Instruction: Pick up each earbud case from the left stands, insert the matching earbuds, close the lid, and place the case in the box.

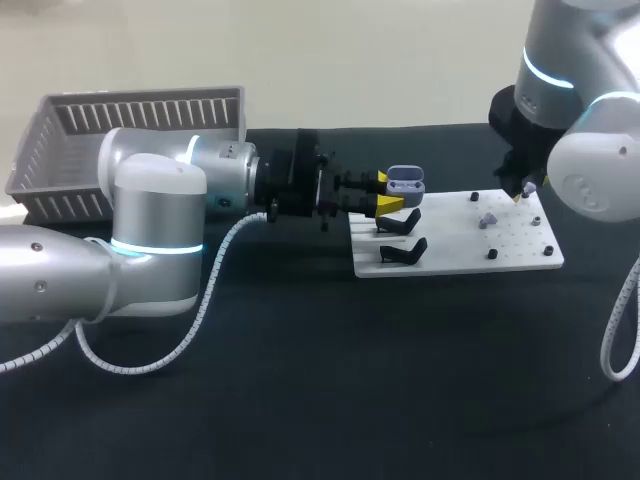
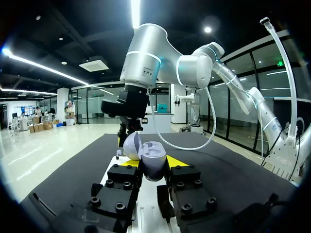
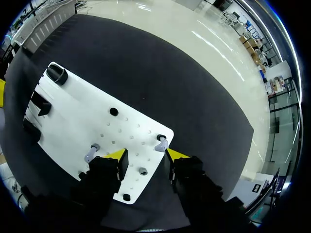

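Left fingers (image 2: 171,160) pinch the open-lidded earbud case (image 2: 148,165) from both sides. Right fingers (image 3: 121,155) are spread over the white board (image 3: 82,111) on the tabletop (image 3: 194,97) — one earbud (image 3: 161,143) lies between their tips, a second earbud (image 3: 91,153) just outside them.
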`<state>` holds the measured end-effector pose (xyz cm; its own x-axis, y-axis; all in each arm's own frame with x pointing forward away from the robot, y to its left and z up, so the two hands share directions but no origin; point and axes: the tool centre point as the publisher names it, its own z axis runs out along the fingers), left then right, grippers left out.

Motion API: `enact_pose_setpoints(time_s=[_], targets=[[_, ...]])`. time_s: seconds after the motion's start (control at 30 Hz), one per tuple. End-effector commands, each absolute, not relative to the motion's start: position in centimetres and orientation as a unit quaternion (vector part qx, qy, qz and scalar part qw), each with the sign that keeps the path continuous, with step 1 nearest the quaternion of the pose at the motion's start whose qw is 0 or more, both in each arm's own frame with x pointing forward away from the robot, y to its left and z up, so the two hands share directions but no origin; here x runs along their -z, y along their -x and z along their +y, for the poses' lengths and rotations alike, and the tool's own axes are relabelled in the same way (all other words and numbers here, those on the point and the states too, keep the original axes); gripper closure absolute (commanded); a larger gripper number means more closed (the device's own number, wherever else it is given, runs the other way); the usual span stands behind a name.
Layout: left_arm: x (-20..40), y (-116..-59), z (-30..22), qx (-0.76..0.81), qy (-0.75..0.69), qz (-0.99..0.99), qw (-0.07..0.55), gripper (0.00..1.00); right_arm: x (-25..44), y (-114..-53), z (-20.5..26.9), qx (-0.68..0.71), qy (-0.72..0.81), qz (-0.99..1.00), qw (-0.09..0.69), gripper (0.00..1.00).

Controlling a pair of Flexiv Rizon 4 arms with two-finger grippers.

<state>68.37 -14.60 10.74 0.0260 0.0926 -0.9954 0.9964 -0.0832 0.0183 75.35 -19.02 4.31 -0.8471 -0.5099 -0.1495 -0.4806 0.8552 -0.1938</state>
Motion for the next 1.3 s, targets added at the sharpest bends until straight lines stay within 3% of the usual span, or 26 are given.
enact_pose_setpoints(time_s=[0.03,1.3], targets=[[-10.7,-68.5,-14.6,0.491,-0.549,0.496,0.459,1.0,-4.2,-75.6,-19.3,0.076,0.255,0.959,0.097,0.53],[-10.7,-68.5,-14.6,0.491,-0.549,0.496,0.459,1.0,-3.0,-76.4,-20.1,0.078,0.252,0.96,0.092,0.63]])
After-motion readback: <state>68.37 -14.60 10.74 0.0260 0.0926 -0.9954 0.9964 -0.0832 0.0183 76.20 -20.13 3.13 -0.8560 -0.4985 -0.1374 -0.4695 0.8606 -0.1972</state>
